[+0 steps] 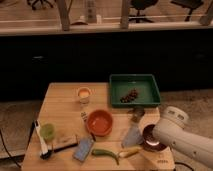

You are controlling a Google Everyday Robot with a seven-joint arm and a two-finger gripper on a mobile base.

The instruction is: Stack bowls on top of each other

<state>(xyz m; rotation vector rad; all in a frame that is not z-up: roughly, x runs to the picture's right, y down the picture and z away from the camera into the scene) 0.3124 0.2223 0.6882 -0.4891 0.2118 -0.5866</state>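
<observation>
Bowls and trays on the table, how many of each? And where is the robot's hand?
Bowls: 2, the orange bowl and the maroon bowl.
Trays: 1, the green tray.
Total: 3.
The hand is at the maroon bowl, low on the right of the camera view.

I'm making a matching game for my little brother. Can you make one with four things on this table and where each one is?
Things:
1. orange bowl
2. maroon bowl
3. green tray
4. small cup

Places:
A. front right of the table, right at the gripper
B. back right corner of the table
C. middle of the table
D. just left of the tray, towards the back

Pairs: 1-C, 2-A, 3-B, 4-D
</observation>
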